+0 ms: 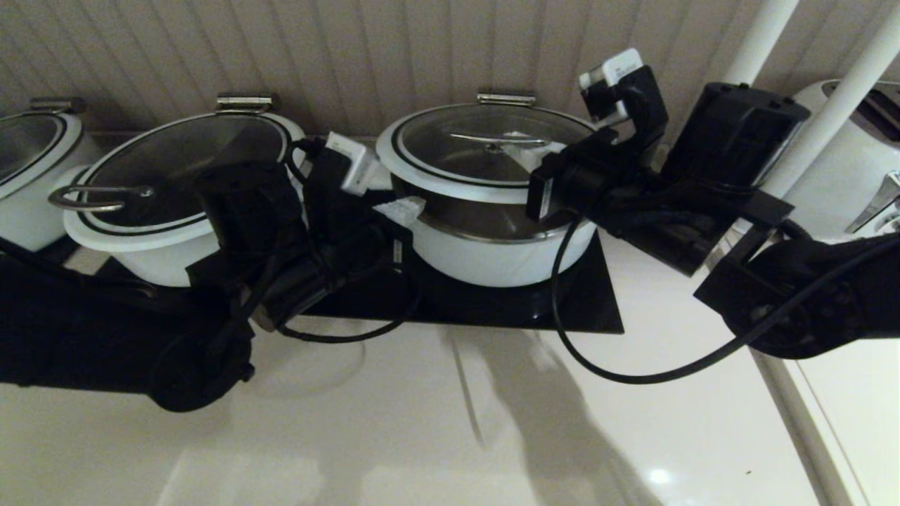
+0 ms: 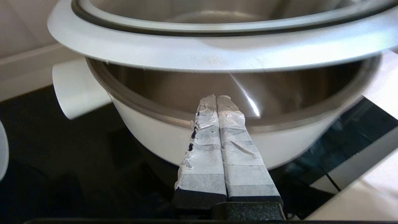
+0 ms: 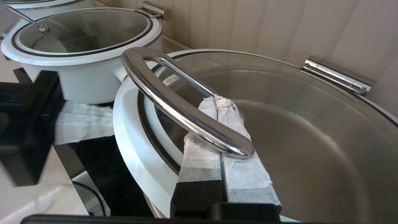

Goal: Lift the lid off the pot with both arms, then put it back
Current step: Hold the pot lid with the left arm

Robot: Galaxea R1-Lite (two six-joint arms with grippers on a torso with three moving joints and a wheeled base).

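The lid, glass with a white rim and black ring, is raised at its front above the white pot. The steel inner bowl shows in the gap, and the back of the lid stays by the hinge clip. My right gripper is shut. Its fingers lie under the lid's steel bar handle, which rests on them. My left gripper is shut. Its tips sit in the gap below the lid rim, at the pot's steel edge.
A wider white pot with a loop-handled lid stands to the left, and another pot at the far left. Both middle pots sit on a black hob plate. A white appliance and white poles stand on the right, with a ribbed wall behind.
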